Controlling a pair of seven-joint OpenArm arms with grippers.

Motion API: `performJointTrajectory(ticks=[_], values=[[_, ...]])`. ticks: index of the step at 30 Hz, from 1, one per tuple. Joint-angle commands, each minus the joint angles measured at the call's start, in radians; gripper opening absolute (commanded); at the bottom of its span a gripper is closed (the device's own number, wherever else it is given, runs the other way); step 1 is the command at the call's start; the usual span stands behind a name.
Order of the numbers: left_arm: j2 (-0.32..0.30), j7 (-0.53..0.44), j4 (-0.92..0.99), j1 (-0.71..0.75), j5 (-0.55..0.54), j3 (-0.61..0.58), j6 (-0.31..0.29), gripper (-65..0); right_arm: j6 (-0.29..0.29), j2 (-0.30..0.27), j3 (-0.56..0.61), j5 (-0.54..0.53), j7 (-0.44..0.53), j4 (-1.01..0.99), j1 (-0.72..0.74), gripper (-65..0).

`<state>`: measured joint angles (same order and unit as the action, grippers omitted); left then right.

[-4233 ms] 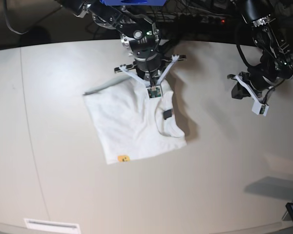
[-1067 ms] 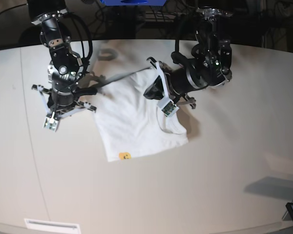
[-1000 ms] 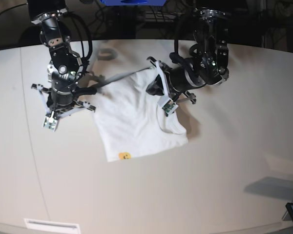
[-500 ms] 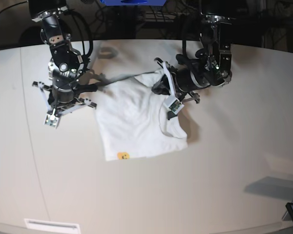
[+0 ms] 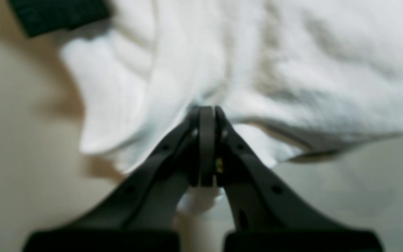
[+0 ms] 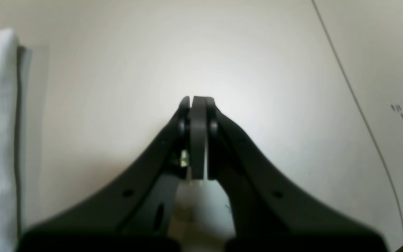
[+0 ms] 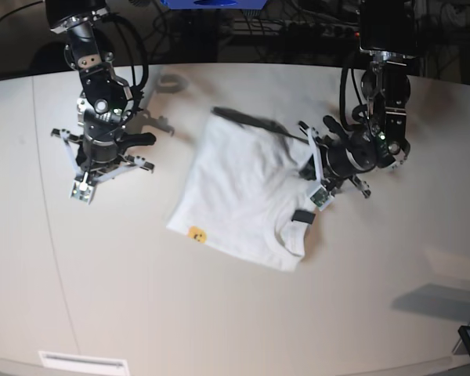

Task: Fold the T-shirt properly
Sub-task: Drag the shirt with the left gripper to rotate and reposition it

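Cloth: the soft white folded T-shirt (image 7: 247,196) looks light and floppy; it will sag, so its edges and corners look best to hold.
Place: it lies in the middle of the pale table (image 7: 219,313).
Left pincer (image 5: 206,119): shut, pinching the shirt's right edge.
Right pincer (image 6: 198,105): shut on nothing, over bare table, well left of the shirt.

Left claw (image 5: 206,115) clamped on cloth, right claw (image 6: 196,105) closed, empty
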<state>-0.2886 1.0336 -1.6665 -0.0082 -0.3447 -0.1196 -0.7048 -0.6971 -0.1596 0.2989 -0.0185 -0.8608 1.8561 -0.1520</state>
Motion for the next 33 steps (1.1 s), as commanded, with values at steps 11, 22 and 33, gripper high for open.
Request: performJointTrajectory(ticks=[11, 22, 33], values=[[0.076, -0.017, 0.249, -0.264, 0.283, -0.012, 0.007, -65.0, -0.001, -0.004, 0.003, 0.016, 0.024, 0.021, 0.018, -65.0], [0.148, -0.215, 0.552, -0.431, 0.391, -0.15, 0.007, -65.0, -0.001, -0.031, 0.001, 0.016, 0.024, 0.021, 0.03, -65.0], [0.234, -0.441, 0.8, -0.591, 0.393, -0.154, 0.007, -65.0, -0.001, -0.033, 0.004, 0.016, 0.024, 0.021, 0.029, -65.0]])
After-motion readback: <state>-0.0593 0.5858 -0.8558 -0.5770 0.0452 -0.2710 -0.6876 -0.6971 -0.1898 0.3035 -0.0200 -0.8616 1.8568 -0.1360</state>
